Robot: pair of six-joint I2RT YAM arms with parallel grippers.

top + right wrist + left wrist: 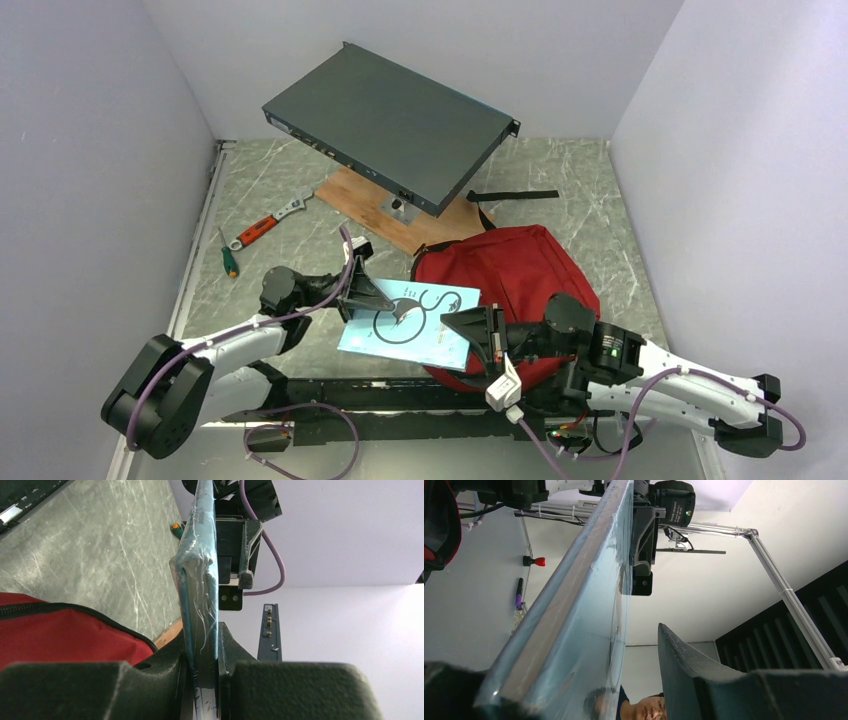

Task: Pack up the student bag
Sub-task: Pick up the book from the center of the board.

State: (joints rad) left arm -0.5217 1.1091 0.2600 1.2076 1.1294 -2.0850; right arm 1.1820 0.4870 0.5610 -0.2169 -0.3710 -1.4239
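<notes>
From above, the student bag [520, 265] is seen lying on the table [600, 200], right of centre, just ahead of the right arm. A light blue book [410, 320] is held off the table at the bag's near left side, between the two hands. The right hand [465, 325] is clamped on its right edge and the left hand [362, 290] is set around its left edge. Behind the bag, a flat dark grey metal box [390, 125] is propped above a wooden board [360, 200]. A black strap [512, 196] lies beside the board. A red-handled wrench [268, 225] and a green-handled screwdriver [228, 258] lie close together at the left.

In the left wrist view, the book is seen edge-on between the left hand's fingers [694, 675]. A gap is left to one of them, so this hand is part open.

In the right wrist view, both fingers [235, 650] are pressed onto the plastic-wrapped book, with the bag just below and to the left.
</notes>
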